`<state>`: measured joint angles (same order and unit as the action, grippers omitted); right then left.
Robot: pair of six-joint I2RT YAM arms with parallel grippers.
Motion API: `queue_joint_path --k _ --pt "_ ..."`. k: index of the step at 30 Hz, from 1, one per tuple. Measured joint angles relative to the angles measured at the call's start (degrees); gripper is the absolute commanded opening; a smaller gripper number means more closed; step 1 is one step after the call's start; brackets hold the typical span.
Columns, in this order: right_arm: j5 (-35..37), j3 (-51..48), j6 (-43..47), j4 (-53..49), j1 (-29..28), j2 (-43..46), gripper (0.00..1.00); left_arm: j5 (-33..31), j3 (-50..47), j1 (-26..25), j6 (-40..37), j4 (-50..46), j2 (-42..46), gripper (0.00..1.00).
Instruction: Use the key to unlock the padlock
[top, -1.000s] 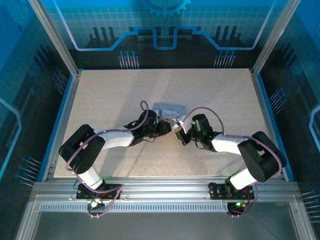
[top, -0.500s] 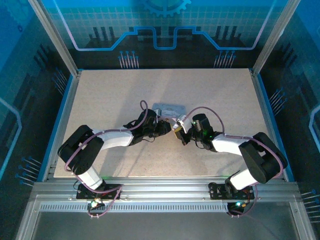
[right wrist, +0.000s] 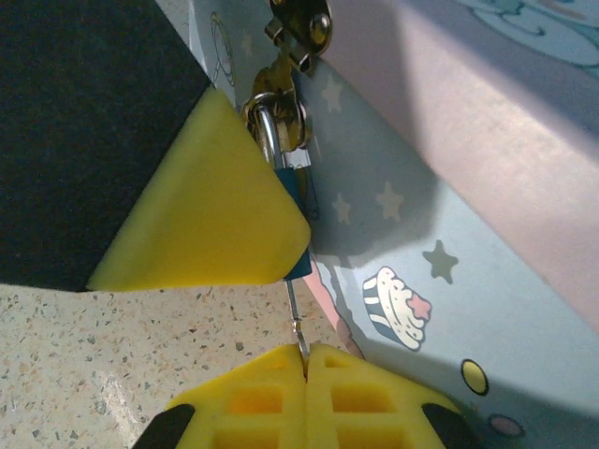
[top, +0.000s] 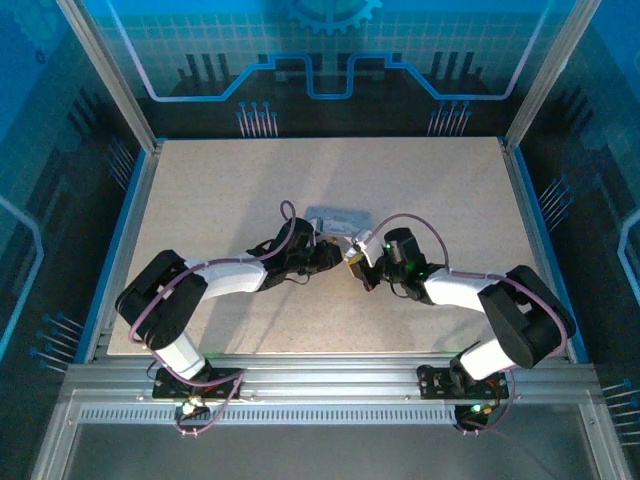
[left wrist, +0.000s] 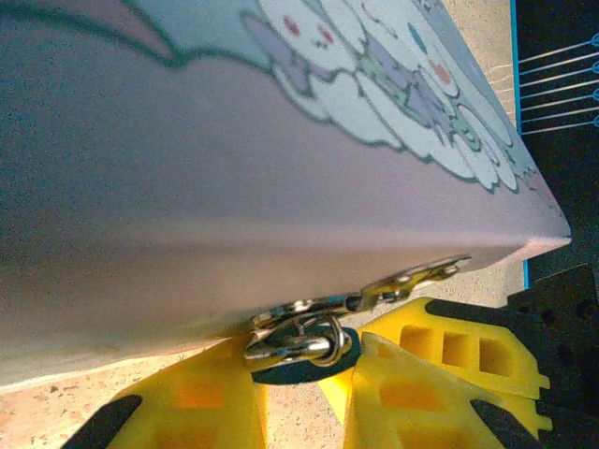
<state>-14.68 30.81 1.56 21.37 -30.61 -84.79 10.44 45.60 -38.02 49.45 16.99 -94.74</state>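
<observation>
Turning key is next, needs no-slip twist: R gripper pinched shut on it, tip seemingly in padlock; L gripper clamps its body.

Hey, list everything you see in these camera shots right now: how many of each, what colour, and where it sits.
Cartoon-print tin box: one, pale blue and lavender, middle of the table.
Metal hasp: one, brass-coloured, on the tin's side wall.
Small padlock: one, blue body with silvery shackle, hanging through the hasp.
Thin metal key: one, silvery, its tip meeting the padlock's lower end.
Speckled table: one, beige, under the tin.
Left gripper: one, yellow fingers, closed around the padlock.
Right gripper: one, yellow fingers, pinched shut on the key.
</observation>
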Motion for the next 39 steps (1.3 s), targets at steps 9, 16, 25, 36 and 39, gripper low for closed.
queue_joint_path --k 9,16,25,36,39 --pt "0.11 -0.02 -0.04 -1.64 0.02 1.33 0.0 0.9 0.0 -0.07 0.0 0.11 0.0 0.2" --pt "-0.04 -0.02 -0.22 -1.07 0.0 0.37 0.0 0.98 0.0 -0.07 0.02 -0.02 0.0 0.2" --pt "-0.33 -0.02 -0.26 0.61 -0.09 -1.11 0.0 0.94 0.0 -0.07 0.0 -0.26 0.0 0.21" --pt "-2.16 0.0 -1.14 2.69 0.31 -1.64 0.0 1.01 0.0 -0.07 0.0 -0.48 0.31 0.2" --pt "-2.43 0.0 -1.79 2.8 0.37 -1.7 0.0 1.01 0.0 -0.07 0.02 -0.48 0.31 0.21"
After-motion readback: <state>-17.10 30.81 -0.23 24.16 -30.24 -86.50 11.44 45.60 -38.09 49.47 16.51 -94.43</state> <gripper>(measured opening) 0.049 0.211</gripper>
